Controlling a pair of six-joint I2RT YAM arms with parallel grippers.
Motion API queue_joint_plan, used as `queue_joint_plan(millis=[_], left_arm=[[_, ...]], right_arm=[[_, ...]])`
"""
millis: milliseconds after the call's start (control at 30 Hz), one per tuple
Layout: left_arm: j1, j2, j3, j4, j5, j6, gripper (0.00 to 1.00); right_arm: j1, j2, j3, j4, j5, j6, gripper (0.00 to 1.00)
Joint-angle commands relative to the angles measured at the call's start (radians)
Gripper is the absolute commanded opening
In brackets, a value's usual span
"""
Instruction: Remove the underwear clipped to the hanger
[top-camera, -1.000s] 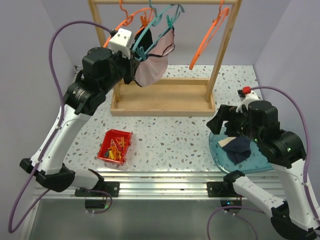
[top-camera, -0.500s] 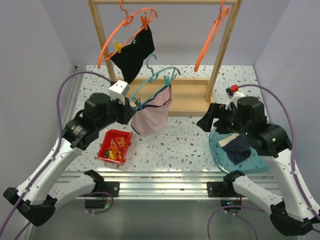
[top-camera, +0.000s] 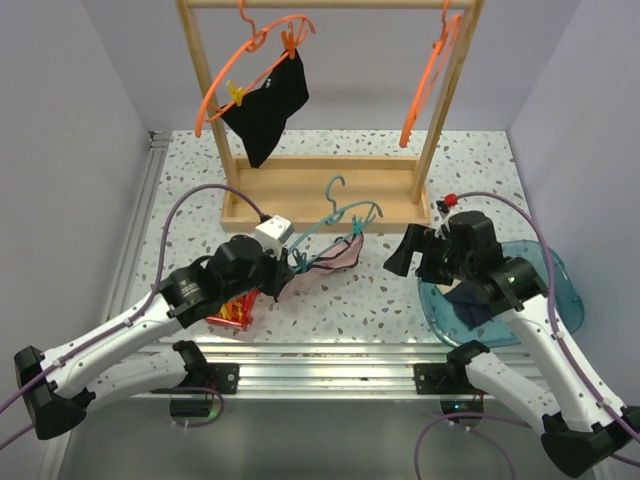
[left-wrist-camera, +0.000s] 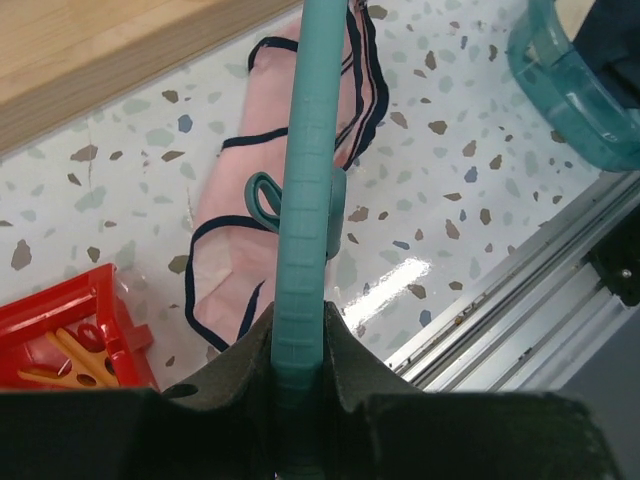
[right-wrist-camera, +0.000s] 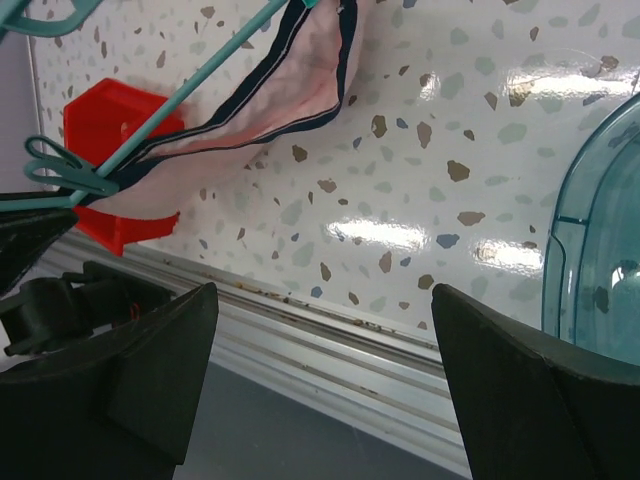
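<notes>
Left gripper (top-camera: 287, 270) low over the near-left part of the table (top-camera: 380, 300), jaws clamped tight on the bar of the teal hanger (top-camera: 337, 222). The left wrist view shows the bar pinched between both fingers (left-wrist-camera: 240, 360), running straight away from the camera.

Pink briefs (top-camera: 338, 254) with dark trim hang under that hanger. A teal clip (left-wrist-camera: 266, 196) bites the fabric partway along the bar. The cloth sags and hangs above the speckled tabletop, between the red bin (top-camera: 233, 312) and the teal tray (top-camera: 545, 290). The hanger is off the wooden rack (top-camera: 320, 192), tilted, with its hook pointing to the far side.

Right gripper (top-camera: 402, 253) sits just right of the pink briefs, above the table and not touching them. Its fingers are spread wide with nothing between them; the right wrist view looks down past both fingers (right-wrist-camera: 150, 350) onto the fabric.

Black briefs (top-camera: 268, 103) are clipped to an orange hanger (top-camera: 250, 62) on the rack's top rail, far left. A second orange hanger (top-camera: 425, 78) hangs bare at the far right.

In the tray, under the right arm, a dark patch (top-camera: 463, 299) is probably the navy briefs, but it is mostly hidden.
</notes>
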Motion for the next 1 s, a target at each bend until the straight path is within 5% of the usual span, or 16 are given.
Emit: queue_joint_plan(millis=[0, 433, 567, 967], left_arm=[[-0.021, -0.015, -0.044, 0.118, -0.121, -0.066, 0.0], [-0.131, 0.015, -0.023, 0.084, -0.192, -0.141, 0.0], [-0.148, 0.012, -0.009, 0.057, -0.224, -0.152, 0.0], [-0.158, 0.006, -0.003, 0.037, -0.24, -0.172, 0.0]], right_arm=[[-0.003, -0.029, -0.021, 0.081, 0.033, 0.041, 0.91], [-0.003, 0.075, -0.15, 0.394, 0.089, 0.325, 0.93], [-0.003, 0.223, -0.124, 0.517, 0.086, 0.383, 0.93], [0.037, 0.472, 0.054, 0.545, 0.162, 0.477, 0.93]])
